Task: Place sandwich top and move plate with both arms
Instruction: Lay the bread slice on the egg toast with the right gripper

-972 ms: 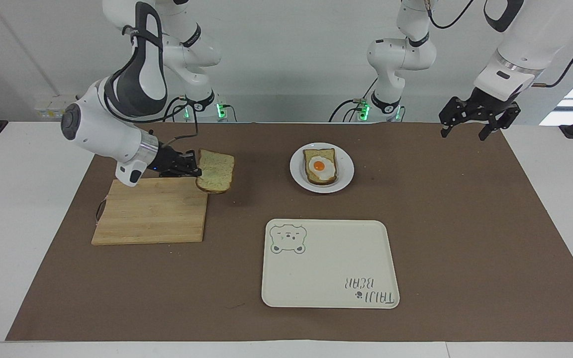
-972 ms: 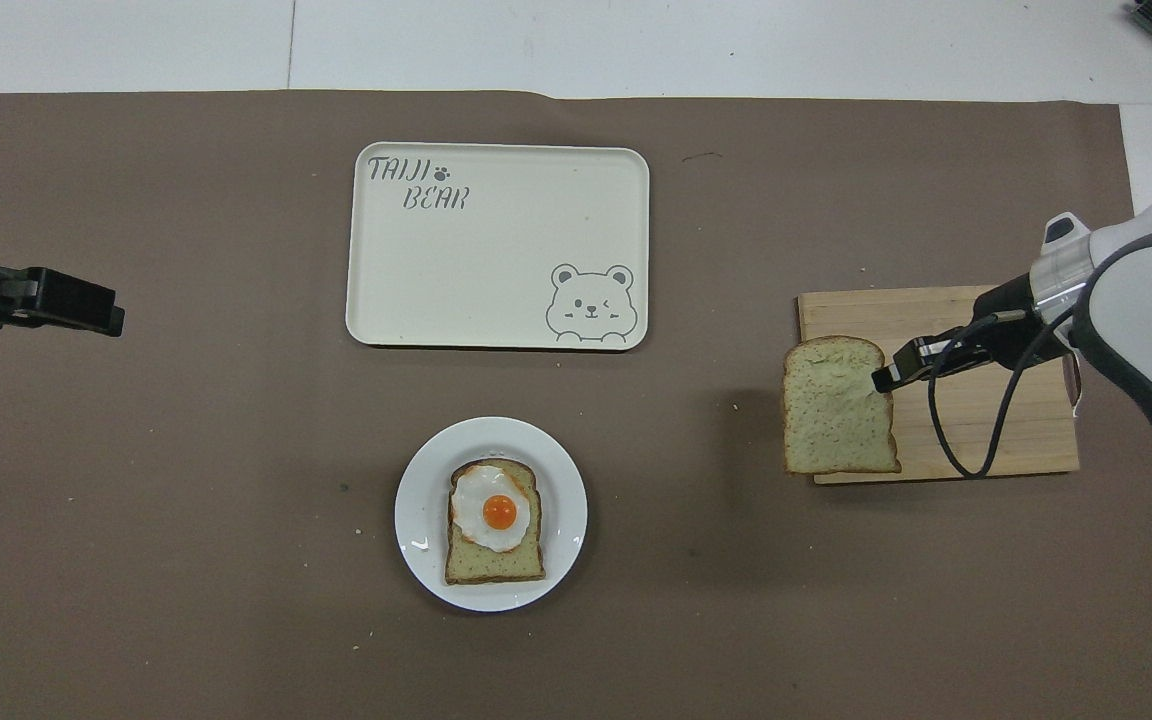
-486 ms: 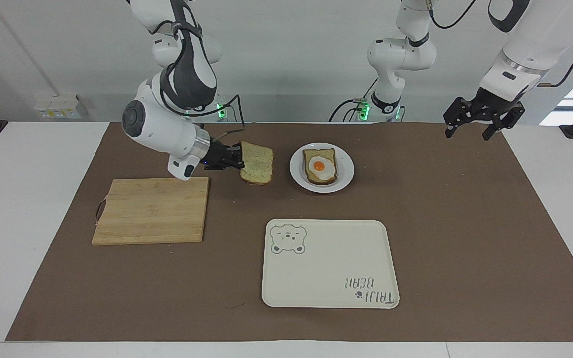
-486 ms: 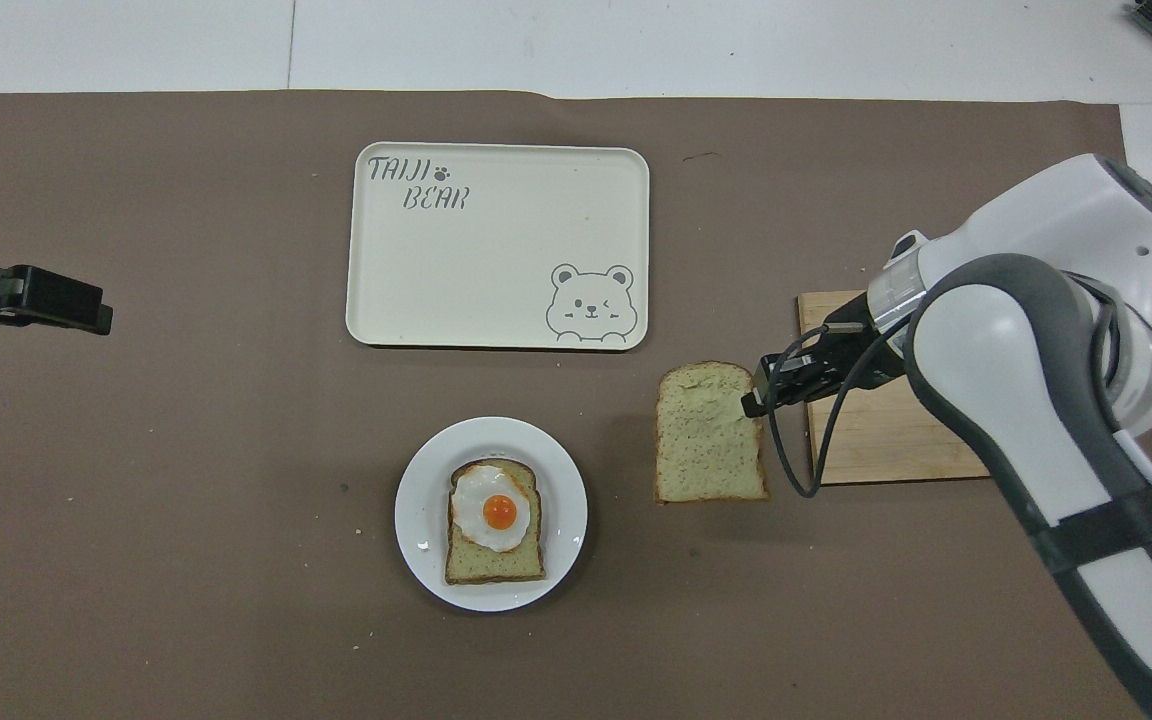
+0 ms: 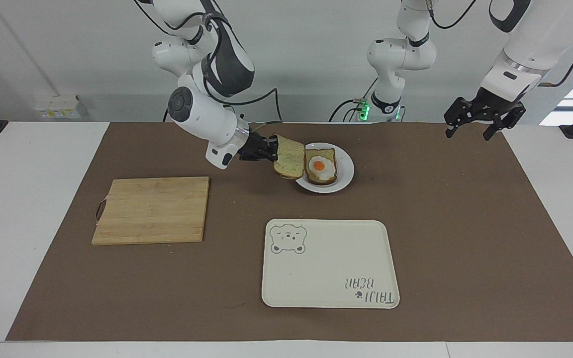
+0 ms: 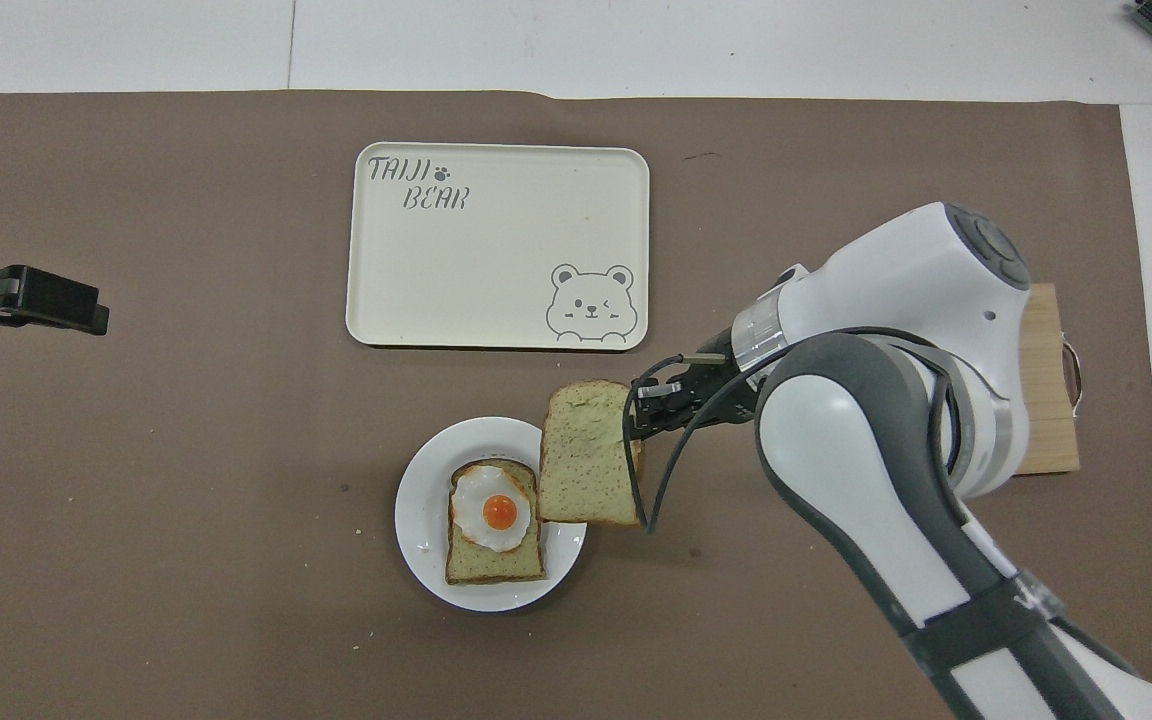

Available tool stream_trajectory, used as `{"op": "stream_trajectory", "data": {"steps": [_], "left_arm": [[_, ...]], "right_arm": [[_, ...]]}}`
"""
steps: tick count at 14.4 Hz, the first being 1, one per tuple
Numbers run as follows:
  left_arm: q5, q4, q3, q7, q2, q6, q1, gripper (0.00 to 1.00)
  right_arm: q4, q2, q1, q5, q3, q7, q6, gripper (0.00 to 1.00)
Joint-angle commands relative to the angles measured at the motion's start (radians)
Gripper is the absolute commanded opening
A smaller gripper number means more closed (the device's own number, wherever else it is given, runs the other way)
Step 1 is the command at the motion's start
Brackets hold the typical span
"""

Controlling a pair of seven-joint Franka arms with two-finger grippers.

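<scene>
My right gripper (image 5: 272, 151) is shut on one edge of the sandwich top (image 5: 289, 159), a pale speckled bread slice. It holds the slice tilted in the air over the rim of the white plate (image 5: 346, 172), on the side toward the right arm's end of the table. In the overhead view the sandwich top (image 6: 581, 462) overlaps the plate (image 6: 416, 512) beside the egg-topped bread slice (image 6: 494, 522), with the right gripper (image 6: 636, 420) at its edge. The egg-topped slice (image 5: 320, 167) lies on the plate. My left gripper (image 5: 468, 130) hangs open and empty, raised over the mat at the left arm's end, and waits.
A cream tray with a bear drawing (image 5: 330, 263) lies farther from the robots than the plate. A wooden cutting board (image 5: 152, 209) lies bare toward the right arm's end of the table. A brown mat (image 5: 465, 223) covers the table.
My right gripper has carried the sandwich top from over the cutting board's corner across the mat to the plate's rim. The left gripper has barely moved.
</scene>
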Motion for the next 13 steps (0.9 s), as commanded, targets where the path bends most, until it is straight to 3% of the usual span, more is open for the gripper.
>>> {"op": "stream_trajectory", "data": {"steps": [1, 6, 13], "left_arm": [[-0.012, -0.021, -0.003, 0.0, -0.023, -0.013, 0.014, 1.0], [-0.062, -0.09, -0.003, 0.014, -0.025, 0.006, 0.014, 1.0], [-0.136, -0.222, -0.008, 0.107, -0.031, 0.141, -0.003, 1.0]], "right_arm": [[-0.036, -0.02, 0.049, 0.041, -0.003, 0.033, 0.054, 0.0], [-0.075, -0.009, 0.138, 0.058, -0.003, 0.049, 0.173, 0.0], [-0.158, 0.032, 0.228, 0.058, -0.003, -0.013, 0.299, 0.0]]}}
